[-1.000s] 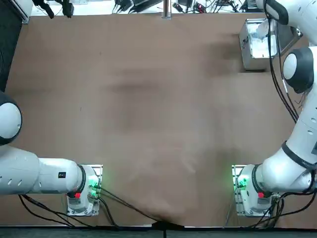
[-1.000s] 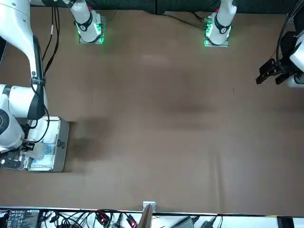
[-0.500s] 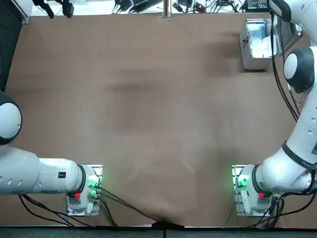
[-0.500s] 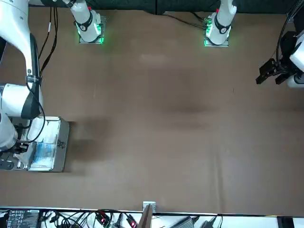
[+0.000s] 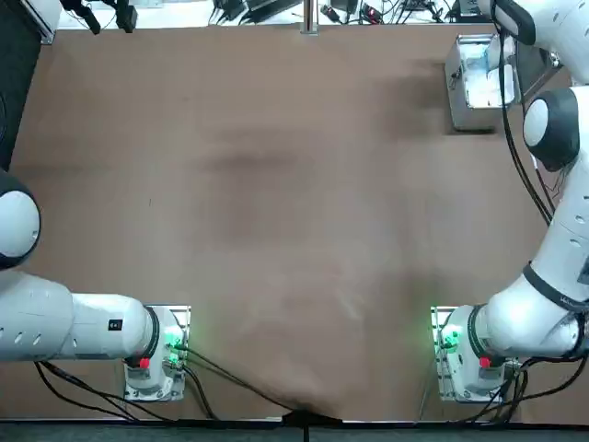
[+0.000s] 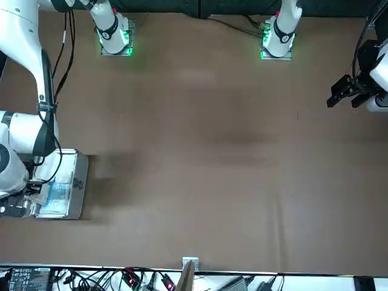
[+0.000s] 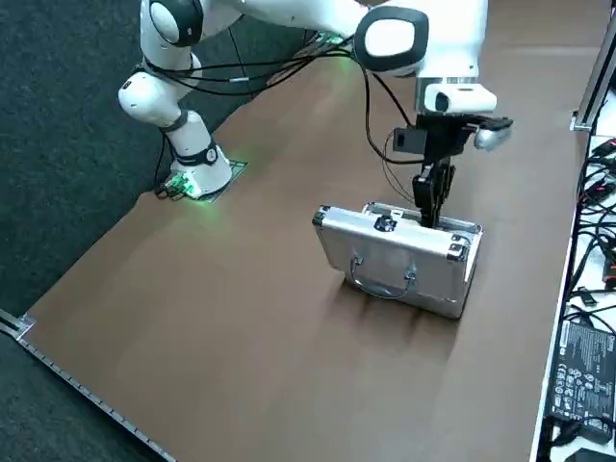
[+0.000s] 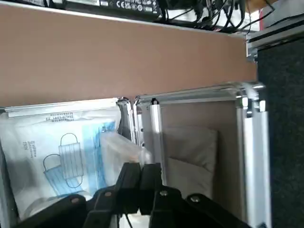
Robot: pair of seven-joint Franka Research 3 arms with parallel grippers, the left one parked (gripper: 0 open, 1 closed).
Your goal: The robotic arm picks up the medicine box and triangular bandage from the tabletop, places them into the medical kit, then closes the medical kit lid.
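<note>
Black right gripper nearly closed, pinching the white triangular bandage at the open medical kit.

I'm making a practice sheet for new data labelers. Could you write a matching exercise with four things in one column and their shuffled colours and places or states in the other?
Things
1. Right gripper
2. Medical kit
3. Face-mask package
4. Tabletop

Colours and places or states
A. White with blue, lying inside the metal case
B. Brown, underneath the metal case
C. Black, at the opened metal case
D. Silver, standing open

Right pairs: 1-C, 2-D, 3-A, 4-B
</note>
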